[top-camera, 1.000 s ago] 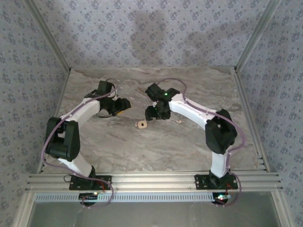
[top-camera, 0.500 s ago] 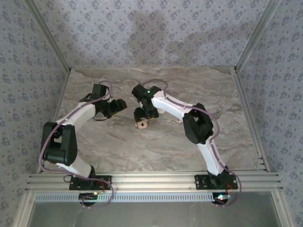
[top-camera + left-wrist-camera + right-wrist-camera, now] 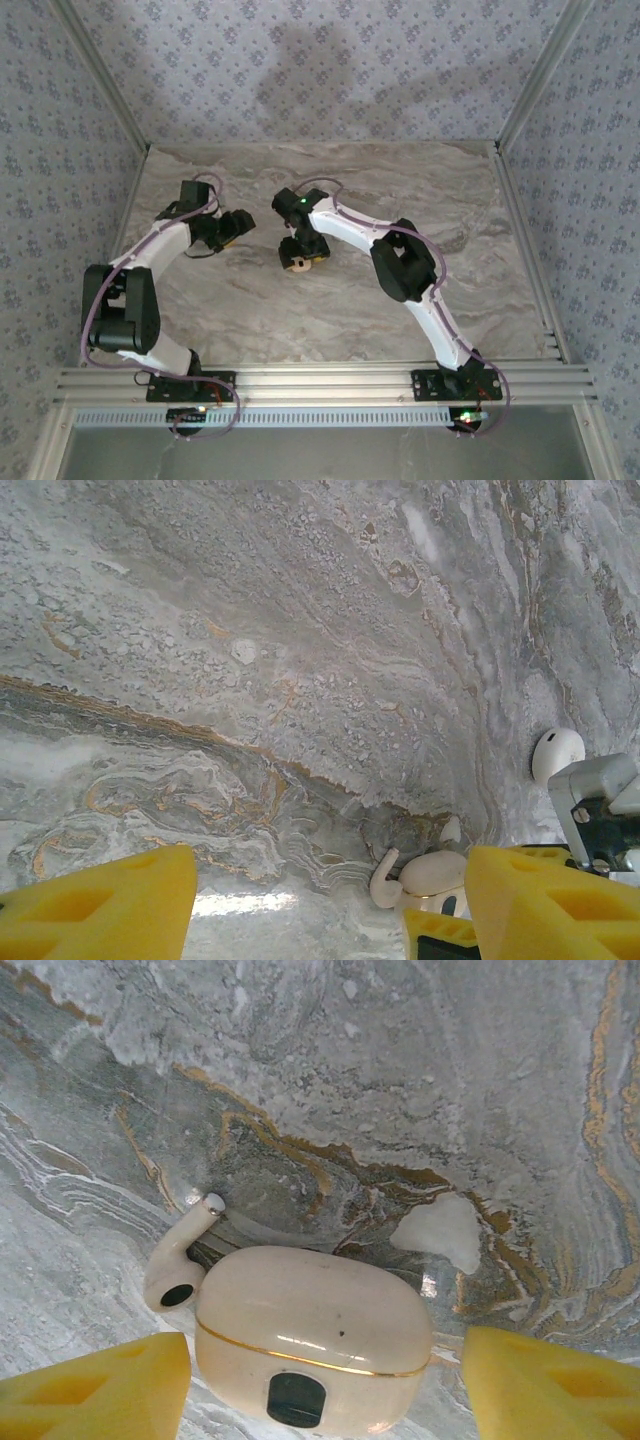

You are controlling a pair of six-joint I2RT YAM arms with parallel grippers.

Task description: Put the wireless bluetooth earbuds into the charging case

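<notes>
Right wrist: right gripper (image 3: pixel 325 1380) jaws wide, straddling charging case (image 3: pixel 315 1335), gap each side. One earbud (image 3: pixel 178 1260) just beside case. Left wrist: left gripper (image 3: pixel 330 900) wide, empty; second earbud (image 3: pixel 556 752) apart from case.

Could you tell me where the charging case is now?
Right wrist view: the charging case sits on the marble tabletop between the open jaws of the right gripper, an earbud close on its left.
</notes>
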